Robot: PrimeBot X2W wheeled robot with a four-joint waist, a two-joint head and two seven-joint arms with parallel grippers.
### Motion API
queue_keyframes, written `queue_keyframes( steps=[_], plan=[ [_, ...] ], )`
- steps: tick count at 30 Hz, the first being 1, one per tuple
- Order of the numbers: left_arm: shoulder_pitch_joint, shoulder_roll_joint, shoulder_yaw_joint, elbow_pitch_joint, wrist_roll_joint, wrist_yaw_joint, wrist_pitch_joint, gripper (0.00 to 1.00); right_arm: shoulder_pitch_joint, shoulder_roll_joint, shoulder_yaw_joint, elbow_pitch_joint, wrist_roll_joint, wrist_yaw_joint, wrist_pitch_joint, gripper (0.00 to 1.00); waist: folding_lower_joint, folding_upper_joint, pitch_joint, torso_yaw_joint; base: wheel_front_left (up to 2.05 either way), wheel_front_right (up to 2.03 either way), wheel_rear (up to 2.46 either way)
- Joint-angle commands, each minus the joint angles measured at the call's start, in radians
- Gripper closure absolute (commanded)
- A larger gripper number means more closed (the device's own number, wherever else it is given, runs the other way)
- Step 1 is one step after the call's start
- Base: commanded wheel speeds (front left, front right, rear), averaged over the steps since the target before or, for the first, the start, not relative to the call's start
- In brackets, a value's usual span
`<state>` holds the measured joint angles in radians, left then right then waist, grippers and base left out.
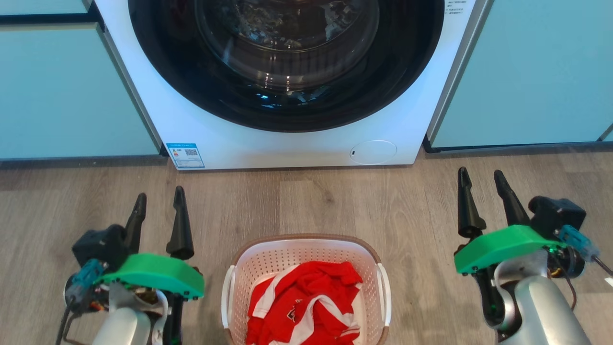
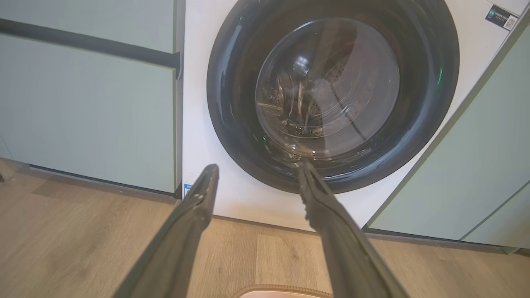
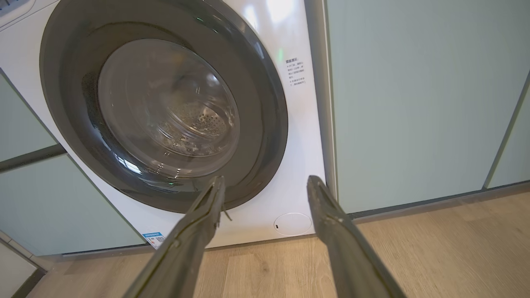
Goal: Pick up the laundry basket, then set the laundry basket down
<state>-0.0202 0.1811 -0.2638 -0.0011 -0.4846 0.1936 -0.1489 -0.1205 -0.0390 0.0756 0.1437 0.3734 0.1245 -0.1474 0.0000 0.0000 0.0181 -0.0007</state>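
The laundry basket [image 1: 306,287], with red clothing [image 1: 304,304] inside, sits untouched on the floor [image 1: 421,206] before the washing machine [image 1: 287,81]; the left pincer [image 1: 159,201] and right pincer [image 1: 481,179] flank it, fingers apart and empty; lifting and setting down both remain.

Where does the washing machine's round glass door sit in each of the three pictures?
Head view: the door spans the top middle, cut by the top edge.
Left wrist view: the door, upper middle and right.
Right wrist view: the door, upper left.
Shared landmark: the blue label low on the machine's white front.
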Motion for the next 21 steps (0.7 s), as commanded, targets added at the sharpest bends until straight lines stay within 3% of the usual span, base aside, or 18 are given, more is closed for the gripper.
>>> queue_keyframes(
  steps=[1,13,19,21],
  plan=[
    [-0.050,0.015,0.019,-0.051,0.031,0.001,-0.014,0.00,-0.061,-0.008,0.024,-0.043,-0.034,0.005,-0.016,0.00,0.0000,0.0000,0.000,0.000,0.00,0.00,0.00],
    [-0.052,0.025,0.028,-0.197,0.199,0.047,-0.050,0.00,-0.082,-0.009,0.077,-0.160,-0.141,0.005,-0.051,0.00,0.0000,0.0000,0.007,-0.002,0.00,0.00,0.00],
    [-0.031,0.002,0.020,-0.170,0.208,-0.013,-0.067,0.00,-0.063,-0.010,0.079,-0.109,-0.141,0.005,-0.069,0.00,0.0000,0.0000,0.005,-0.001,0.00,0.00,0.00],
    [-0.020,-0.011,0.028,-0.160,0.211,-0.052,-0.073,0.00,-0.059,-0.010,0.090,-0.083,-0.138,0.006,-0.075,0.00,0.0000,0.0000,0.004,-0.001,0.00,0.00,0.00]
  ],
)
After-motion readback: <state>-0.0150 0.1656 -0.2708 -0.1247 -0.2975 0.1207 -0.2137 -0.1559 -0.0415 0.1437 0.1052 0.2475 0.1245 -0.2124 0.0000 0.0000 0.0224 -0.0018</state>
